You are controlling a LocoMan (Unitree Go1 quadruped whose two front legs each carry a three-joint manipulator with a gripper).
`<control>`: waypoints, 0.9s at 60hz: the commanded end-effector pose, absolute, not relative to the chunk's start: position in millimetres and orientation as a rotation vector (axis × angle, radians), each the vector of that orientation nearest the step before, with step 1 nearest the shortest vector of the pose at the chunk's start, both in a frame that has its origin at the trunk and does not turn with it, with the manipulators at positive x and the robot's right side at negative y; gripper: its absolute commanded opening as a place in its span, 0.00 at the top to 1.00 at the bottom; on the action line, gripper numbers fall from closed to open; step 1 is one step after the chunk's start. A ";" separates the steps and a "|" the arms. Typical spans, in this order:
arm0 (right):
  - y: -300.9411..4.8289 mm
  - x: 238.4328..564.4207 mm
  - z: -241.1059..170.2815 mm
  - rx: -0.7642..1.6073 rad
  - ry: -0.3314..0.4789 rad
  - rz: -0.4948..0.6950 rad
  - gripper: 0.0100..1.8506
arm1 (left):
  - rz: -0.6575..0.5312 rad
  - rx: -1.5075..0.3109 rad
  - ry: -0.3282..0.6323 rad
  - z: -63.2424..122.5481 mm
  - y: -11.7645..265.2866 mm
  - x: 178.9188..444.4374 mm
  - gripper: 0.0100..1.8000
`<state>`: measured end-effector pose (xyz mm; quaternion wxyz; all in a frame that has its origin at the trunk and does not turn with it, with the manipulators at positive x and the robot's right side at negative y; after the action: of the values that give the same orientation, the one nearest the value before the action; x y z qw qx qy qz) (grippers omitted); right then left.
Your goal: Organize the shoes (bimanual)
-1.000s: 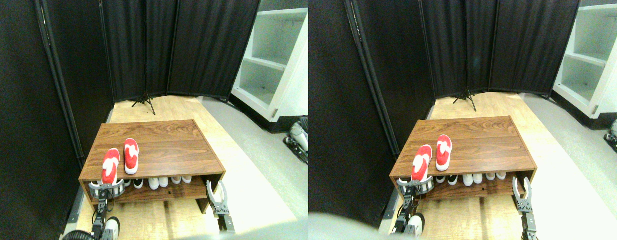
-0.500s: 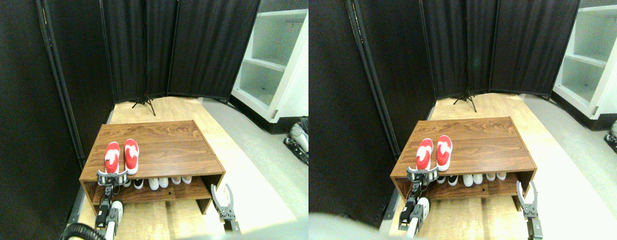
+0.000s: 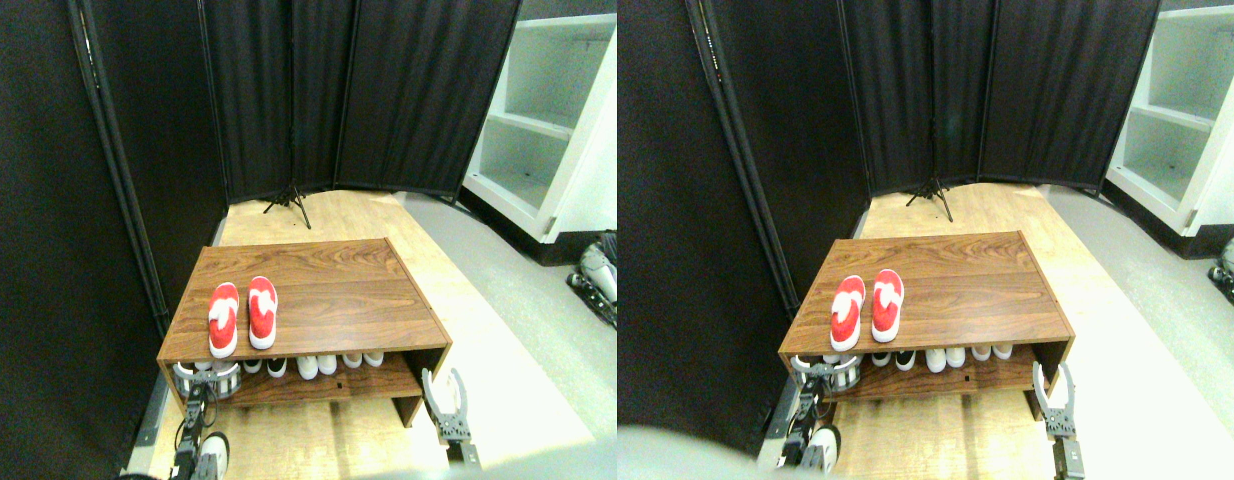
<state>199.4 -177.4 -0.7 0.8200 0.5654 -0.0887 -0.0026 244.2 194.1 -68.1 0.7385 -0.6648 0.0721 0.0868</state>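
Left claw (image 3: 206, 378) dropped below wood-grain rack (image 3: 307, 290), apparently spread; red shoes (image 3: 241, 316) parallel; right claw (image 3: 443, 392) spread.

Red shoes (image 3: 242, 315) side by side, upright, toes pointing away.

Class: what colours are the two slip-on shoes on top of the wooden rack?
Bright red shoes with white patches and sole edges, seen in the stereo pair view.

Row of white and black shoes (image 3: 312, 364) under the tabletop (image 3: 327, 290): toes alone visible, rest hidden. Left claw (image 3: 206, 378) partly tucked beneath the front edge, spread unclear. Right arm cut off at bottom edge. Grey object (image 3: 597, 275) cropped at right, unidentifiable.
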 end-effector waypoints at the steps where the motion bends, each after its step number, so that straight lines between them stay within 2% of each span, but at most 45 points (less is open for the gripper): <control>1: -175.3 199.8 1.7 1.218 -0.215 0.015 0.87 | 0.157 -1.442 0.092 -53.1 203.3 235.9 0.25; 9: -173.8 199.9 0.9 1.214 -0.217 0.014 0.88 | 0.147 -1.403 0.075 -43.3 224.0 221.6 0.25; 16: -171.4 199.7 1.1 1.217 -0.220 0.011 0.88 | 0.177 -1.306 -0.017 -25.9 241.5 209.5 0.36; 24: -168.4 198.9 1.2 1.219 -0.220 0.012 0.88 | 0.222 -1.151 -0.160 -9.6 265.3 211.8 0.72; 28: -167.5 198.9 1.2 1.219 -0.225 0.019 0.89 | 0.221 -1.110 -0.191 -5.0 270.5 214.1 0.78; 35: -166.2 198.0 1.5 1.228 -0.222 0.022 0.89 | 0.237 -1.079 -0.276 5.6 281.0 228.1 1.00; 41: -165.8 196.4 2.7 1.222 -0.221 0.024 0.89 | 0.243 -1.033 -0.282 4.0 284.4 243.6 1.00; 54: -166.2 192.8 4.0 1.211 -0.217 0.013 0.88 | 0.242 -0.979 -0.173 -11.3 284.7 282.7 1.00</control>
<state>192.9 -166.6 -7.6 0.8179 0.5702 -0.0762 -0.0097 275.9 286.6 -11.2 0.8686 -0.4720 -0.0823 0.1264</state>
